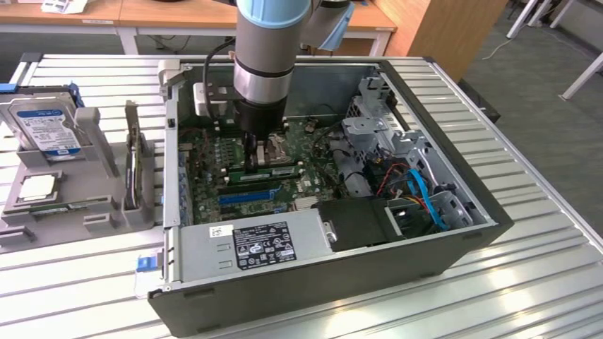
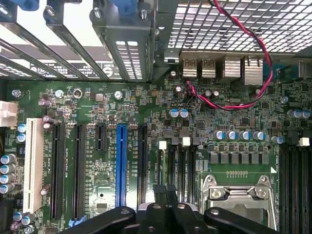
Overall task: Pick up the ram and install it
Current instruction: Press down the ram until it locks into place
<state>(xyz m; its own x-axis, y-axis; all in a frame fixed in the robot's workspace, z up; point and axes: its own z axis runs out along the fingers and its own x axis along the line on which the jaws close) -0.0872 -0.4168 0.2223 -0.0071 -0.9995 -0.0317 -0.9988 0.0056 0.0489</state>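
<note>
Open PC case (image 1: 443,261) lying on its side on the slatted metal table (image 1: 527,296) in front of me. Inside: green motherboard (image 2: 97,112) with one blue expansion slot (image 2: 121,163), black ones either side, a white slot (image 2: 31,163) at the edge. CPU socket (image 2: 239,195) with its metal latch frame. Red/black twisted wire (image 2: 253,53) loops past the rear I/O ports (image 2: 214,66). Power supply (image 1: 254,244) with a label along the near wall, blue cables (image 1: 428,201) beside the drive cage. On the exterior view's left, a grey fixture tray (image 1: 94,212) holds a hard drive (image 1: 42,127) upright and a square silver processor (image 1: 38,187) flat.
</note>
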